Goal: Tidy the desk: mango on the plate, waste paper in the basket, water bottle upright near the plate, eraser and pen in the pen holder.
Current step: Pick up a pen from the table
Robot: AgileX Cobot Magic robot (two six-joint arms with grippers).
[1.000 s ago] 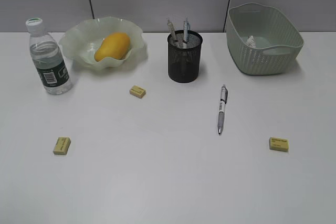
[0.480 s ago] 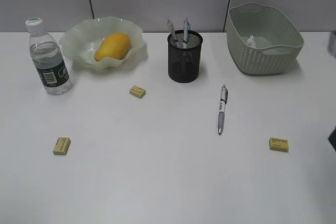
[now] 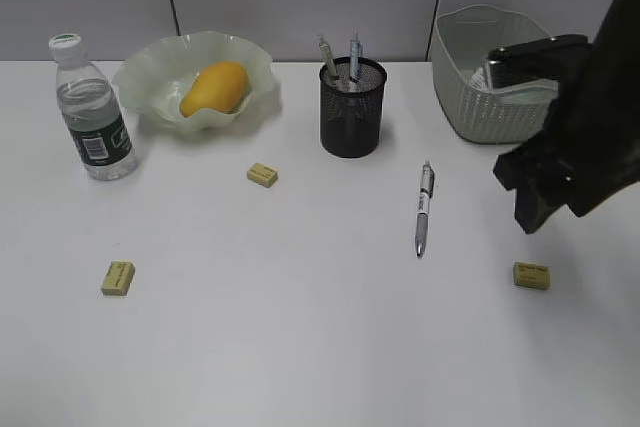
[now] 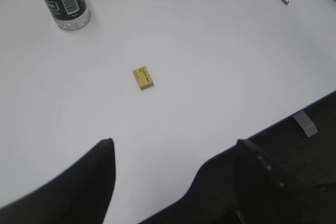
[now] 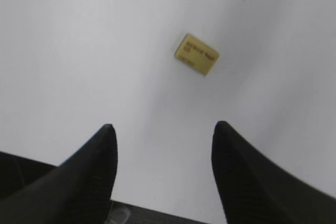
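White surface [image 3: 300,347]: right pincer [image 5: 163,132] held wide above an eraser [image 5: 196,54], nothing gripped; left pincer [image 4: 173,148] likewise wide, empty.

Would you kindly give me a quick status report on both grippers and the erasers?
Both grippers open, empty. Right gripper above the right eraser, not touching. Three erasers and one pen loose on the desk. Nothing in the way.

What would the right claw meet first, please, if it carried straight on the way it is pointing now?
Most likely the yellow eraser on the desk. In the wrist view it lies ahead of the open right claw, a little to the right of centre, so the claw may meet bare desk beside it; depth is unclear.
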